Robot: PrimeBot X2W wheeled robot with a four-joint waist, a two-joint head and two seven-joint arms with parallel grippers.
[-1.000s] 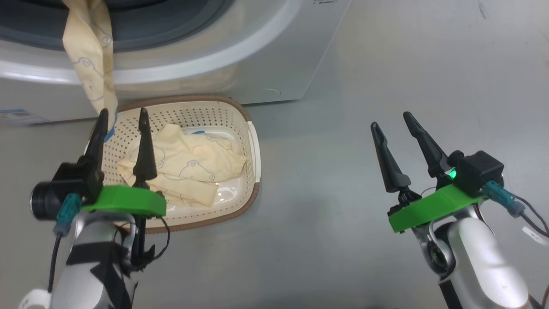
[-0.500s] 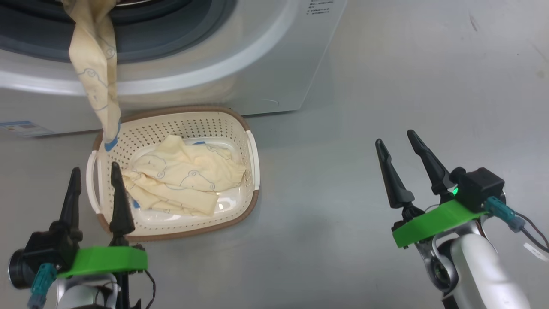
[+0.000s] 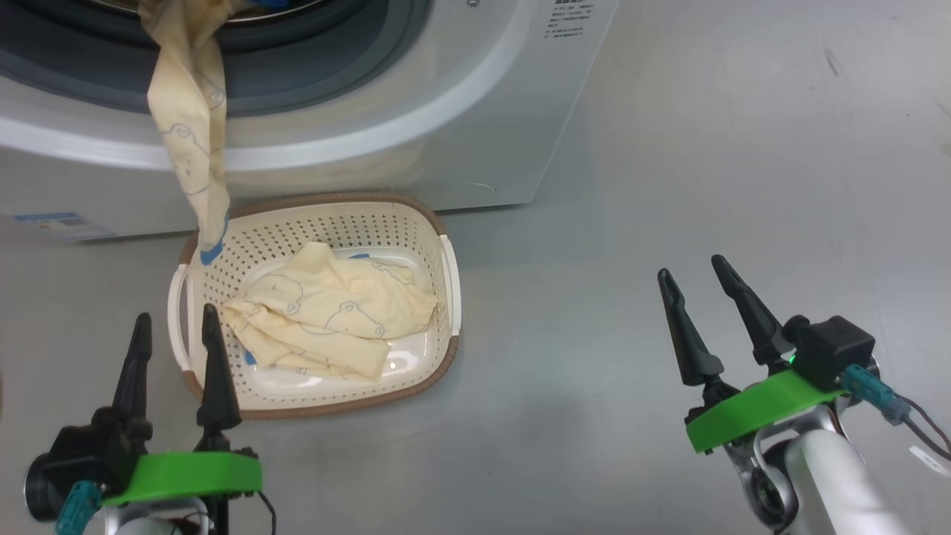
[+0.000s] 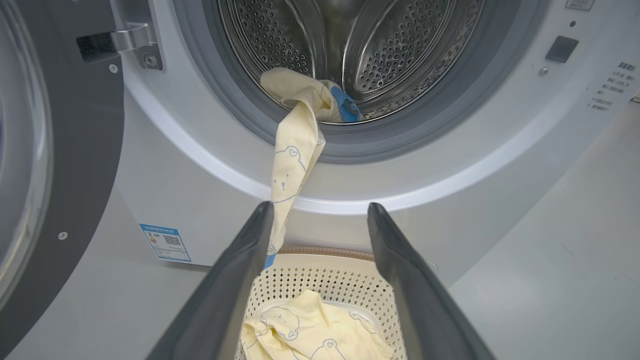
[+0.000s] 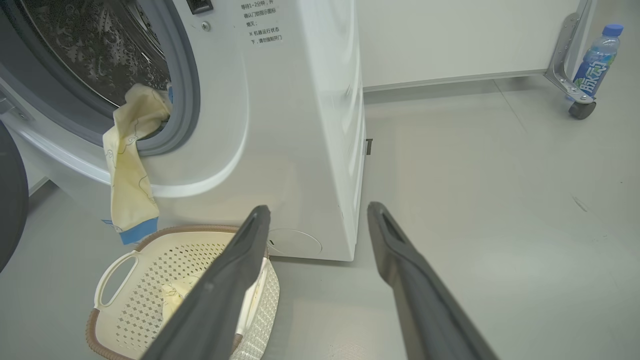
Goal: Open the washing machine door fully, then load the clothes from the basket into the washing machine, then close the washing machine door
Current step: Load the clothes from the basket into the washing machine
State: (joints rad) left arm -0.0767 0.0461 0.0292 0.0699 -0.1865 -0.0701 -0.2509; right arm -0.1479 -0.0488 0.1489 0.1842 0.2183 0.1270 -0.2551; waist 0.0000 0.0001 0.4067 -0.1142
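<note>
A yellow cloth [image 3: 189, 126] hangs from the washing machine [image 3: 475, 96] to the basket [image 3: 334, 223]'s back corner. More clothes [image 3: 334, 319] lie inside. The left gripper [image 3: 175, 312] and right gripper [image 3: 689, 266] are open, empty.

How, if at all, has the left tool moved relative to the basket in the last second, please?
Yes: the left tool drew back from over the basket to its near-left corner, away from the washing machine.
</note>
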